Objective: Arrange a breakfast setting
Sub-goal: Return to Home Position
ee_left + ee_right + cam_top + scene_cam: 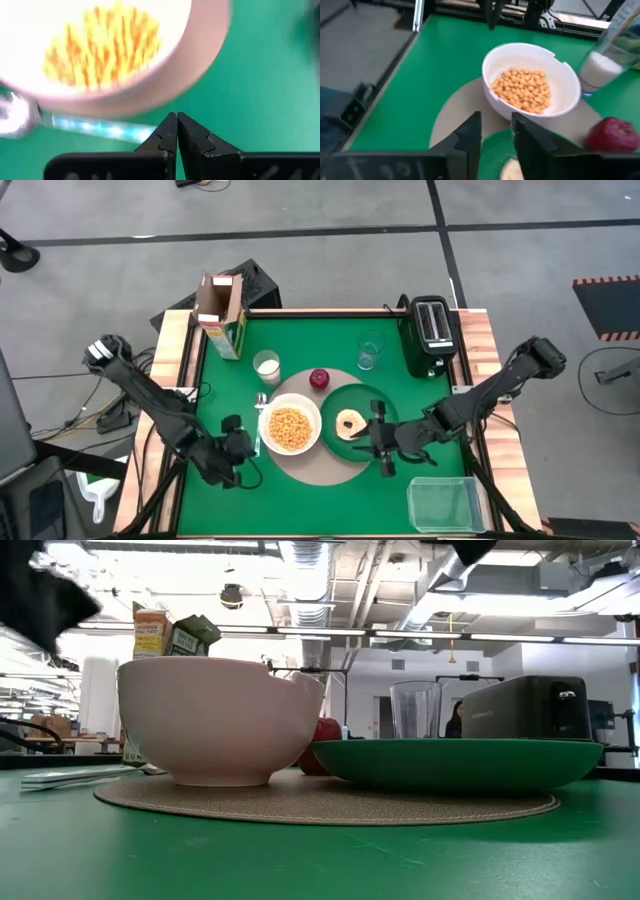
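Note:
A round tan mat (pixel 322 463) lies mid-table. On it stand a white bowl (pixel 290 429) of yellow cereal and a dark-green plate (pixel 375 402) bearing a small bagel (pixel 351 423). A red fruit (pixel 319 379) sits on the mat's far edge. The spoon (pixel 95 127) lies flat on the green table beside the bowl's left side. My left gripper (pixel 176 125) hovers shut just near-left of the bowl, above the spoon's handle end, holding nothing. My right gripper (pixel 496 131) is open above the plate, and the bagel (pixel 510 171) shows below the gap. The cereal box (pixel 222 315) stands far left, flaps open.
A glass of milk (pixel 267 365) stands beyond the bowl, and an empty glass (pixel 369 350) next to a black toaster (pixel 430 335) at the far right. A clear plastic tub (pixel 443 502) sits at the near right corner. Wooden rails (pixel 175 350) border the table.

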Motion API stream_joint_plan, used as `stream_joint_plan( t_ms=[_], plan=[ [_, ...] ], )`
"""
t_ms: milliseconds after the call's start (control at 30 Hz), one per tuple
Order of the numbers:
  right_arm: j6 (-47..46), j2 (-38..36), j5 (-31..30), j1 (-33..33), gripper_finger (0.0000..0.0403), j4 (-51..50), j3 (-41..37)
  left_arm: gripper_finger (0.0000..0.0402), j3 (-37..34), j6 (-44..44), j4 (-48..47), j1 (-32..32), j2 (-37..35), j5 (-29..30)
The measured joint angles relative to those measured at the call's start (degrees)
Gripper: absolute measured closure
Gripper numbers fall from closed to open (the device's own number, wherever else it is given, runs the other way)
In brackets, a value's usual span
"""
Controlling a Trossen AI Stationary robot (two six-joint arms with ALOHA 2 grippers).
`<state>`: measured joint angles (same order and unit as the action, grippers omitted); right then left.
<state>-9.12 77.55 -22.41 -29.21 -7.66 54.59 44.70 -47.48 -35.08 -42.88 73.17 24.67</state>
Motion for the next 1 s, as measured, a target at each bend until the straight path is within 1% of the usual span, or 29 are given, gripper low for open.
stream_joint_plan(
  t_ms=[100,167,233,300,367,433,533,600,667,767,1000],
  plan=[
    [2.6,-2.3,0.0,0.0,0.0283,-2.4,0.0,0.0401,-0.1,5.7,2.2,0.8,-5.0,4.5],
    [4.1,-4.2,1.0,0.4,0.0307,-3.7,0.0,0.0401,-1.1,10.8,5.9,1.7,-8.5,6.3],
    [4.8,-6.7,2.9,1.2,0.0332,-4.0,-1.0,0.0401,-2.9,16.1,10.7,3.2,-11.9,6.8],
    [5.2,-10.3,5.0,2.2,0.0356,-3.6,-3.6,0.0401,-5.3,21.5,15.6,5.2,-14.8,6.2],
    [5.3,-14.1,6.3,3.3,0.0375,-1.9,-7.0,0.0401,-8.1,26.3,20.9,8.1,-17.8,4.4],
    [5.2,-18.6,7.2,4.5,0.0384,-0.7,-10.9,0.0401,-10.8,30.1,26.5,11.9,-20.3,1.3],
    [4.7,-25.4,9.8,6.7,0.0383,2.0,-15.7,0.0401,-13.8,33.8,31.0,18.7,-23.1,-5.3],
    [4.5,-29.4,12.2,8.6,0.0371,3.0,-18.0,0.0401,-14.9,35.7,33.6,22.9,-24.7,-9.3],
    [4.5,-33.0,15.0,10.3,0.0355,3.3,-20.0,0.0401,-15.2,37.5,34.2,27.1,-25.9,-12.2],
    [5.0,-37.7,17.7,13.1,0.0349,3.7,-22.4,0.0401,-15.3,40.3,33.9,31.9,-27.9,-15.0],
    [5.0,-48.7,20.8,18.6,0.0371,3.5,-29.3,0.0401,-15.2,44.5,33.8,39.5,-31.7,-18.9]
  ],
)
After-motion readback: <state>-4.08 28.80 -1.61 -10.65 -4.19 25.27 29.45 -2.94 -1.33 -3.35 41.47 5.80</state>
